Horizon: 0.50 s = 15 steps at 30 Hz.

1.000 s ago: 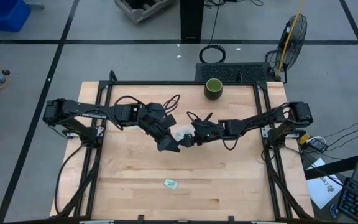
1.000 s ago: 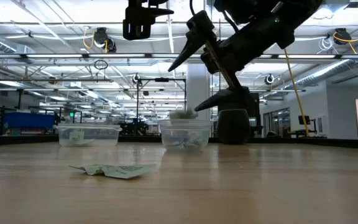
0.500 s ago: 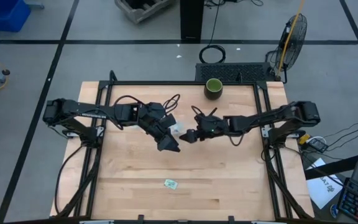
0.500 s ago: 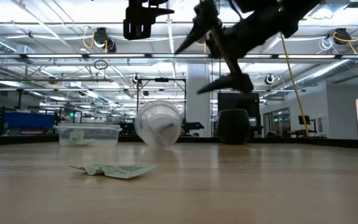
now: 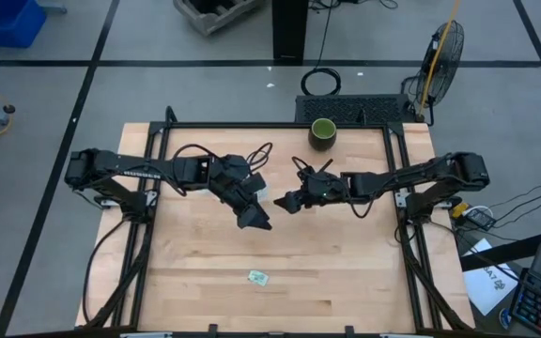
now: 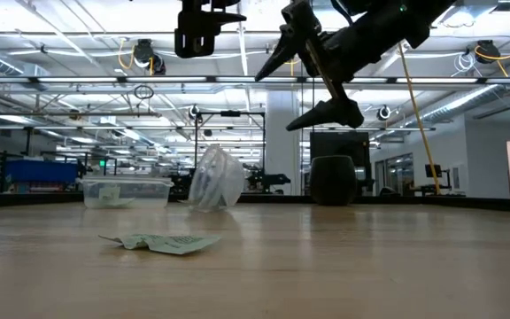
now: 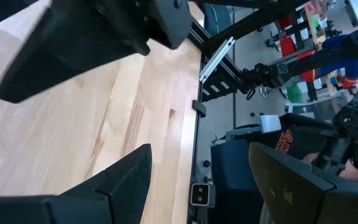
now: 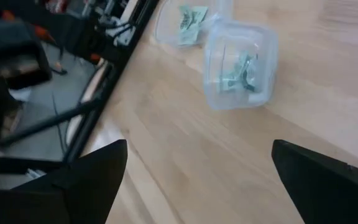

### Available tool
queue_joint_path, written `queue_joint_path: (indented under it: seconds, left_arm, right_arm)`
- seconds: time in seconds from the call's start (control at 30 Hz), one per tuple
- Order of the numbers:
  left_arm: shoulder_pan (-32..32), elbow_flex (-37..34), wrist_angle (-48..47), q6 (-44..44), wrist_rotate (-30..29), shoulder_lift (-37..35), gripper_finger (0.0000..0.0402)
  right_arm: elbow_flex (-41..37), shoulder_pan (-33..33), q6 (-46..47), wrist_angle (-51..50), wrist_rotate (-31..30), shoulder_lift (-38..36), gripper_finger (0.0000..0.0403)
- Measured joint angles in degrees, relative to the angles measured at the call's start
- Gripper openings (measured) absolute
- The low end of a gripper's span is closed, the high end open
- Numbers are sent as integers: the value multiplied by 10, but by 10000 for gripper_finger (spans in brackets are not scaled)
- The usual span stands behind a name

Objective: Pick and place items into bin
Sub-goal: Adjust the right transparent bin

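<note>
One light green and white packet (image 5: 258, 277) lies flat on the wood near the table's near edge, crumpled in the low view (image 6: 162, 242). A clear cup (image 6: 215, 180) holding packets lies tipped on its side; in the right wrist view the tipped cup (image 8: 238, 65) shows ahead of my fingers. A second clear cup (image 6: 127, 190) with a packet stands upright beside it (image 8: 191, 18). My right gripper (image 5: 285, 201) hangs open above the table's middle (image 6: 277, 99), clear of the cups. My left gripper (image 5: 255, 220) is open too, raised next to it.
A dark green cup (image 5: 323, 131) stands at the table's far edge (image 6: 332, 180). Black rails (image 5: 154, 202) run along the left and right sides of the table. Bare wood stretches between the arms and the near edge.
My right gripper has risen. The clear cup beneath it, upright a second ago, has tipped over and rolled toward the left, and now lies tilted on its side.
</note>
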State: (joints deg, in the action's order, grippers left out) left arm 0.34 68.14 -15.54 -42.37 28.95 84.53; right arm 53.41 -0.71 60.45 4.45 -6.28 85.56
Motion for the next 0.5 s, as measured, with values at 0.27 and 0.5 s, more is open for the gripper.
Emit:
queue_joint_path:
  seconds: [0.27,0.5]
  left_arm:
    - [-10,0,-95,15,16,-27,275]
    - [4,0,-131,35,-51,-120,275]
  right_arm:
    - [0,8,-105,42,41,0,393]
    - [1,36,-106,150,65,3,393]
